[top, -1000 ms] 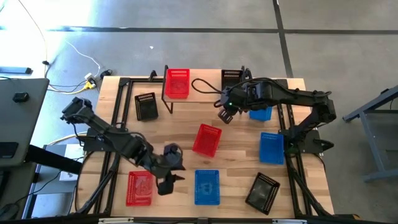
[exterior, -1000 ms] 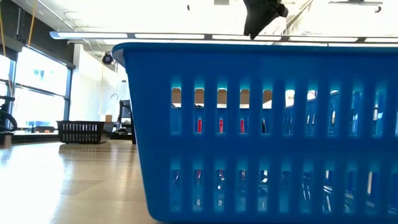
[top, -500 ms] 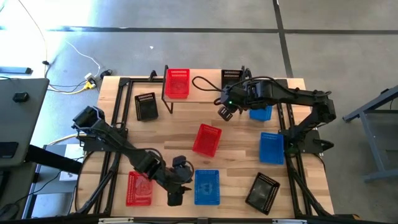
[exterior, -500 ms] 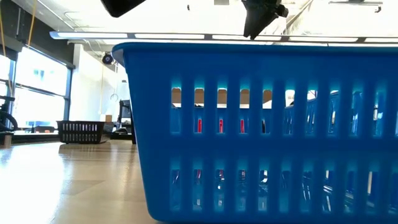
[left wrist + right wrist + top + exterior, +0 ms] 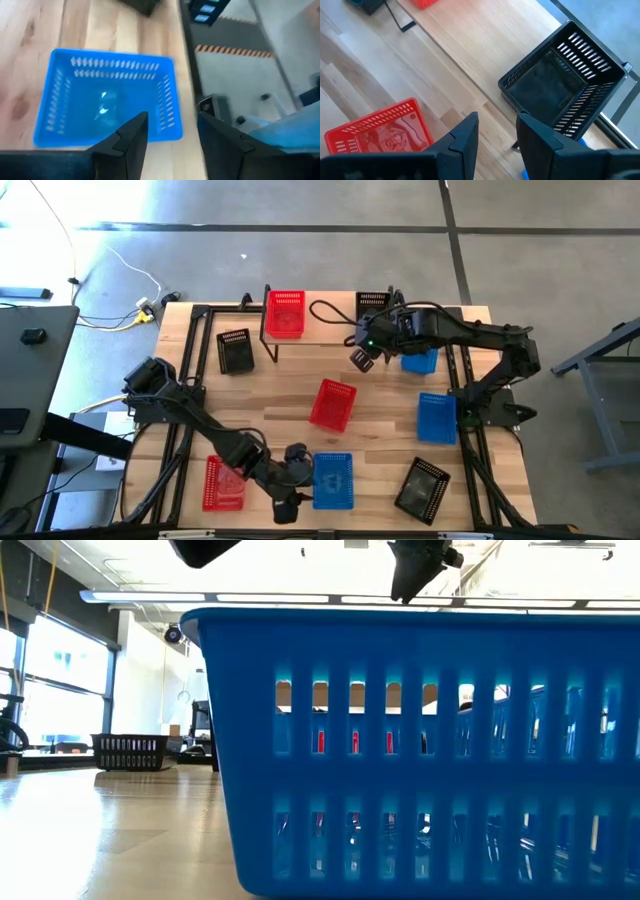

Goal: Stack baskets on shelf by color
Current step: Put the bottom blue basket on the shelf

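With both grippers spread and empty, the left gripper (image 5: 287, 510) hovers at the front table edge beside the bottom-center blue basket (image 5: 332, 480), so a careless grab could push it off.

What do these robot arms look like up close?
Both are dark, jointed arms. The left end effector and the right end effector each end in two black, wedge-shaped fingers. A black cable loops by the right arm, where a small green light glows.

baskets (image 5: 333, 404) before shelf (image 5: 330, 326)
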{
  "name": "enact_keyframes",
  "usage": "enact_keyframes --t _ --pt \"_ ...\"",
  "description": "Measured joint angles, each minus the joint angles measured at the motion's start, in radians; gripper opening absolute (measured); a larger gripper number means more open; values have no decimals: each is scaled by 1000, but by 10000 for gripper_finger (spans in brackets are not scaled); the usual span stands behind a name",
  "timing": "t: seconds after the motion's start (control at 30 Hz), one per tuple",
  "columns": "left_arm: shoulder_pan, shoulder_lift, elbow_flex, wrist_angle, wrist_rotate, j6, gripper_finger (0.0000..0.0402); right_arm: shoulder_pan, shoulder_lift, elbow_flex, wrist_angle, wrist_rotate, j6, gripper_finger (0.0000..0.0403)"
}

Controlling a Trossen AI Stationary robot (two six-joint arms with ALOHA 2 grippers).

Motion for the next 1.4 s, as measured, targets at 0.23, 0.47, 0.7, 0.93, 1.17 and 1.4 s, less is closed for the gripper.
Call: enact_keyframes --t 0.23,0.47,0.7,0.93,1.17,1.4 --pt "0 0 24 27 13 0 161 0 0 0 3 4 0 119" --pt "9 -1 120 -12 10 60 161 0 0 0 5 5 0 119" --pt "8 18 123 -28 -50 48 161 0 0 0 5 -3 0 119" --pt "-20 85 120 -19 -58 30 161 0 0 0 8 -5 0 119" --pt "-31 145 121 37 -68 7 161 0 1 0 13 -2 0 119" --pt "-37 188 121 49 -63 -1 161 0 1 0 17 0 0 119"
